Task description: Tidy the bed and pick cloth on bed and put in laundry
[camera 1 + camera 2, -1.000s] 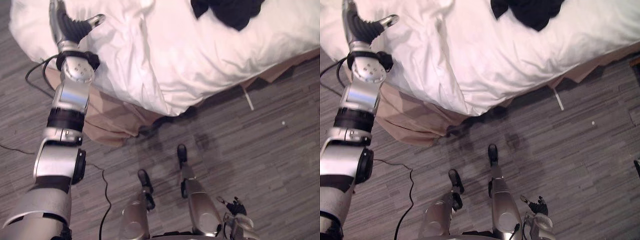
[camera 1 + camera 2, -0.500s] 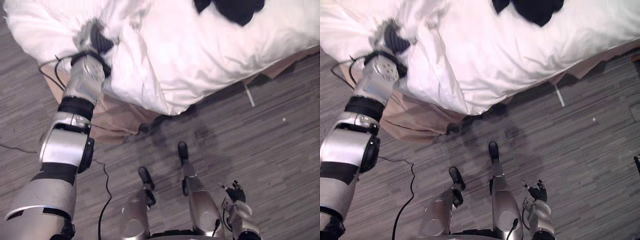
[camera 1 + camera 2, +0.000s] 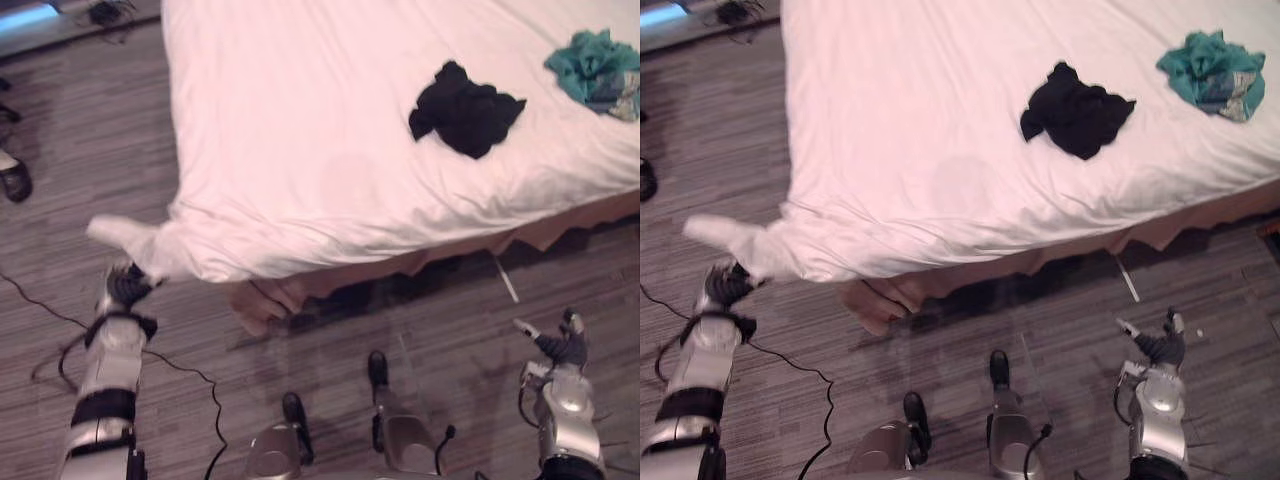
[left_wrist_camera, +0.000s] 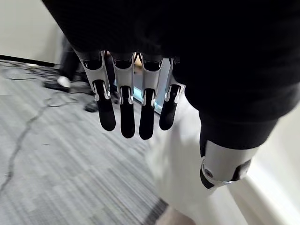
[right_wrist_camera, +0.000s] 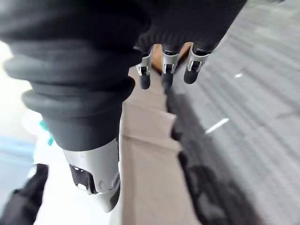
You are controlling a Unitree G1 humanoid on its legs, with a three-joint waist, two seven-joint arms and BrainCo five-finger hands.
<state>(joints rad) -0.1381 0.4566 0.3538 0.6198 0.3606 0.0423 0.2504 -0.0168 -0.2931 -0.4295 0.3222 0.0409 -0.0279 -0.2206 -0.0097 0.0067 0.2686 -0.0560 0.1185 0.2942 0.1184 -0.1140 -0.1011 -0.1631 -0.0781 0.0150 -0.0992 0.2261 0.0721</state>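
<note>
A white duvet (image 3: 300,130) lies spread fairly smooth over the bed. On it rest a crumpled black cloth (image 3: 465,110) and, near the far right edge, a teal cloth (image 3: 592,72). One duvet corner (image 3: 125,237) sticks out past the bed's near left corner. My left hand (image 3: 122,287) is just below that corner, and in the left wrist view its fingers (image 4: 126,108) are straight, with white cloth showing past them. My right hand (image 3: 560,345) hangs over the floor at the lower right, fingers relaxed and holding nothing.
A beige bed skirt (image 3: 420,262) runs under the near edge of the bed. Grey wood-look floor surrounds the bed. A dark shoe (image 3: 15,180) sits at the far left, dark items (image 3: 105,12) lie on the floor at the top left, and a white strip (image 3: 507,280) lies by the skirt.
The camera has pulled back, showing more of the bed. My left hand came down off the duvet to beside the bed's corner, and the rumpled duvet now lies flatter. The right hand has risen.
</note>
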